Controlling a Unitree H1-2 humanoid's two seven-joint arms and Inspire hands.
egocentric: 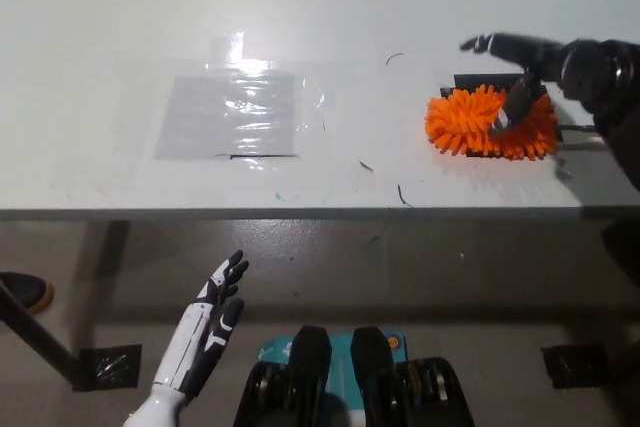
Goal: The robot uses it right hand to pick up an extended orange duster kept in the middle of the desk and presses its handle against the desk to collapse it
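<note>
The orange duster (472, 122) lies on the white desk (330, 17) at the right, its fluffy head over a black patch. Its thin handle runs right and is mostly hidden under my arm. My black right hand (540, 72) hovers over the duster head with fingers spread apart, the thumb above the fluff; it holds nothing. My white left hand (205, 332) rests open below the desk edge at the lower left.
A clear plastic sheet (232, 115) is taped to the desk left of centre. The desk's front edge (300, 213) crosses the picture. Below it are floor, a desk leg (35, 342) and a dark shoe (25, 294) at far left.
</note>
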